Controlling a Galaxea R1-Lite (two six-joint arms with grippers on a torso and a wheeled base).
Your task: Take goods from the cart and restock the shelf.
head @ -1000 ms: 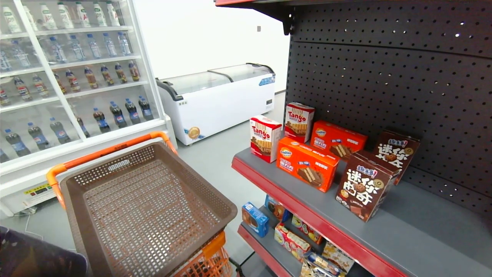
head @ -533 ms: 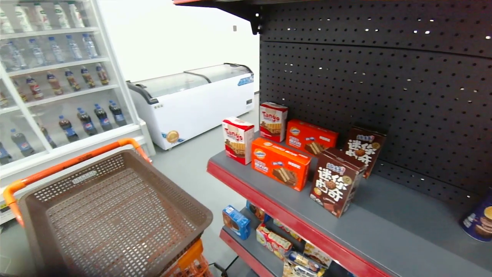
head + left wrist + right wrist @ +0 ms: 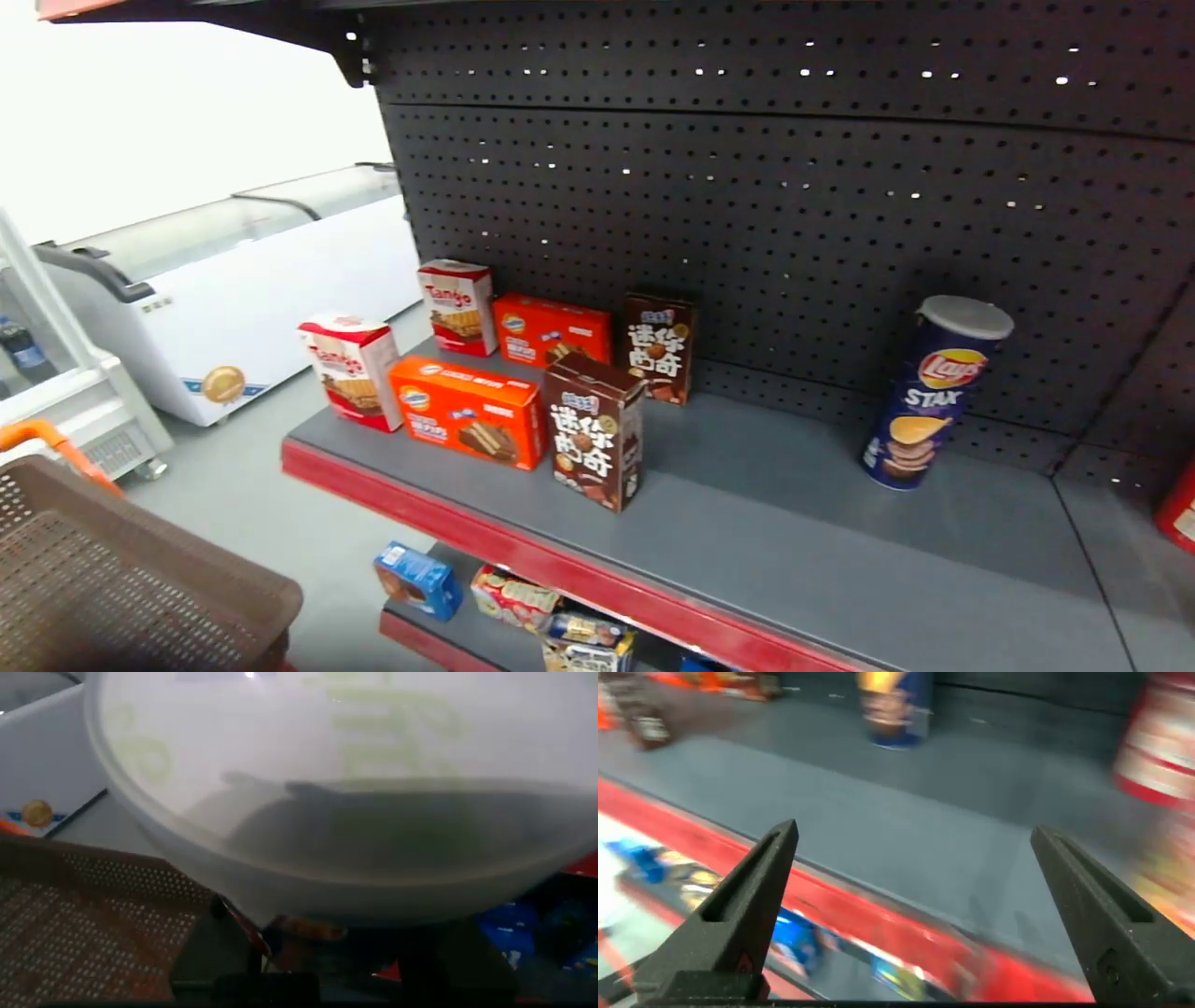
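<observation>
Right gripper (image 3: 913, 831) hangs over the red front lip of the shelf (image 3: 794, 532), fingers spread wide with nothing between them. In the left wrist view a pale, translucent round tub or lid (image 3: 336, 775) with faint green print sits right up against the lens, above the brown mesh of the cart basket (image 3: 84, 924). It is most likely the item to be stocked, though whether it is clamped I cannot tell.

Step in hand, as I read it: carrying goods across to the shelf. The best landing spot looks like the bare grey stretch between the brown boxes (image 3: 595, 429) and the blue chips can (image 3: 934, 392) standing close to the pegboard. Come in level over the lip, set it down upright, and keep off that can — a nudge could topple it.

Containers now: the basket corner in the head view shows bare mesh. The shelf carries two white-and-red wafer boxes (image 3: 350, 373), two orange boxes (image 3: 467, 411), the two brown ones and the can. The lower shelf holds small packs, a blue box (image 3: 417, 581) among them.
</observation>
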